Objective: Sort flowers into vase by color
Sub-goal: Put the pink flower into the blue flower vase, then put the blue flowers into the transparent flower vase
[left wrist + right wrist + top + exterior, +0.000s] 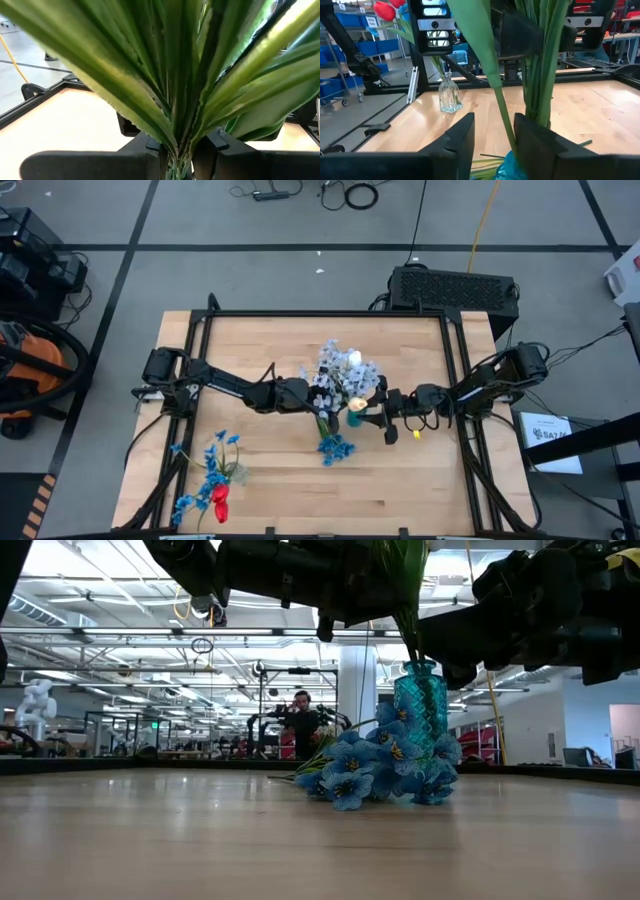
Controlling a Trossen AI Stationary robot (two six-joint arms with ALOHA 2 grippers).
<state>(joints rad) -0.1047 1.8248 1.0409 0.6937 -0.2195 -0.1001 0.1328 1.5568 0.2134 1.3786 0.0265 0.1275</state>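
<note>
1. The high view shows the whole layout. The left gripper (310,395) and right gripper (385,415) meet mid-table from opposite sides, around a teal vase (355,419) with a pale bouquet (340,375) fanning out above it. There are two pale tulips in that bunch.
2. The low view shows what the high view can't: the teal vase (420,705) stands upright on the table (200,840). A clump of bright blue sprays (375,765) lies on the table right against its foot. Both arms hang in from above as dark shapes.
3. The left wrist view is basically all leaves. The stems (177,165) run down between the left gripper's (182,142) fingers (155,145), which look clamped on the stems with no gap to spare.
4. In the right wrist view the right gripper's (495,130) fingers (460,135) stand apart. One stem passes loosely between them and the teal vase's rim (507,167) sits just below.
5. Only that view shows the clear vase (449,95) properly, well apart near the table edge, with two red tulips (385,10) up top. From above, the clear vase (235,472) sits at the front left with blue sprays and the red tulips (218,498) leaning out.
6. The foliage blocks most of the left wrist view.
7. There's a person (300,720) far back in the room.
8. Count: two vases, two arms.
</note>
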